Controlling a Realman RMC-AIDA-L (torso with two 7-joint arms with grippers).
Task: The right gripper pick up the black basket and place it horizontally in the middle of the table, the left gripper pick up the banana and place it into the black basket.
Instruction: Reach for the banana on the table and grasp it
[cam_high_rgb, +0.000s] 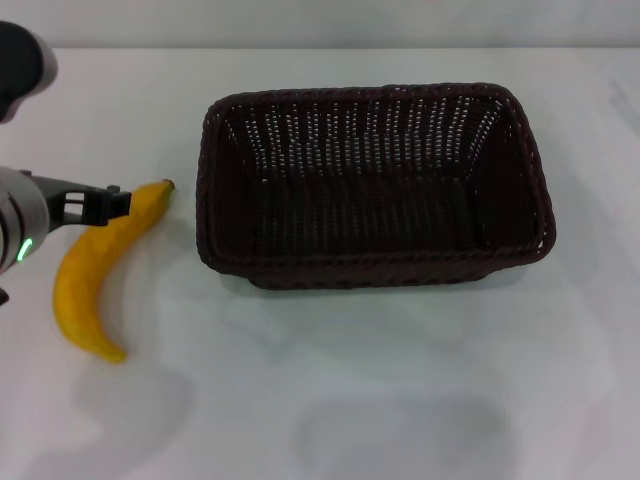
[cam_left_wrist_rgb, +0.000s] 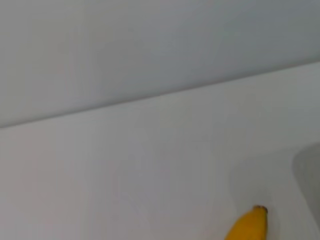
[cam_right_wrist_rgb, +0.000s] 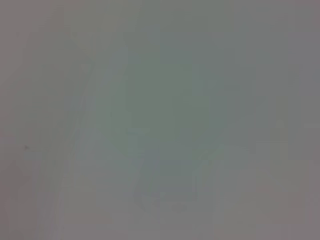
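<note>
The black basket (cam_high_rgb: 372, 185) stands upright on the white table (cam_high_rgb: 330, 400), near the middle, with its long side running left to right; it is empty. The yellow banana (cam_high_rgb: 96, 268) lies flat on the table to the left of the basket, its dark stem tip pointing toward the far side. My left gripper (cam_high_rgb: 122, 202) is at the left edge of the head view, beside the banana's upper part. The banana's tip also shows in the left wrist view (cam_left_wrist_rgb: 247, 226). My right gripper is out of view; the right wrist view shows only a plain pale surface.
A gap of bare table separates the banana from the basket's left wall. The table's far edge runs along the top of the head view. A dark rounded part of my left arm (cam_high_rgb: 22, 62) sits at the top left corner.
</note>
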